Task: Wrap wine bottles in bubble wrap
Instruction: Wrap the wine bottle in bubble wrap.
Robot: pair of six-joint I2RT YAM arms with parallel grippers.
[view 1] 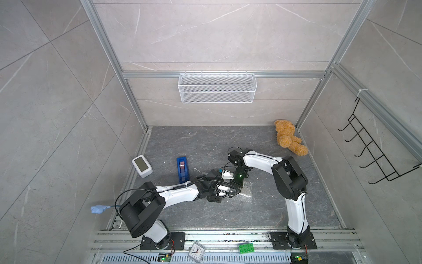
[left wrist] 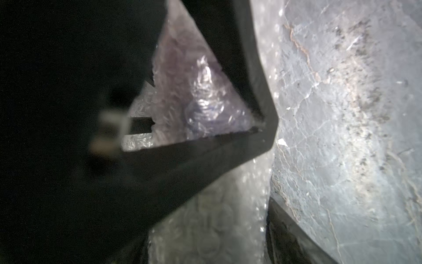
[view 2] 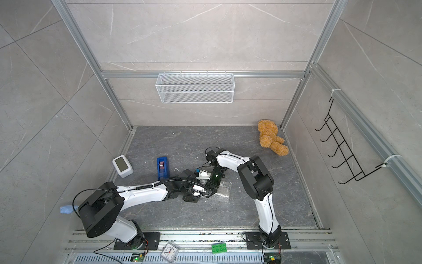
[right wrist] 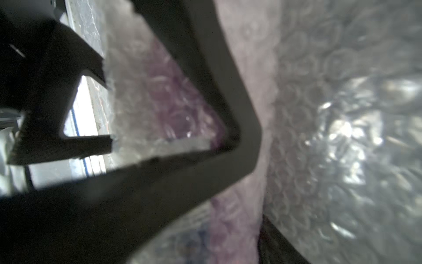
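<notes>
Both left gripper (view 1: 235, 191), right gripper (view 1: 239, 184) at bubble wrap (view 1: 248, 192) — hold unclear; dark stone tabletop (view 1: 205, 141), grey walls (view 1: 217, 41).

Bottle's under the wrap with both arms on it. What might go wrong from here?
No tape shows on the bubble wrap, and the tape dispenser sits aside, so it may unroll off the bottle if released. The left arm and right arm crowd together there and might collide.

The left arm (view 1: 180, 194) and right arm (view 1: 260, 161) meet over the bubble wrap (view 1: 246, 192). Left of the wrap stands a tape holder (view 1: 182, 169); behind the wrap, the floor (view 1: 205, 141) is free until the teddy bear (view 1: 288, 137).
</notes>
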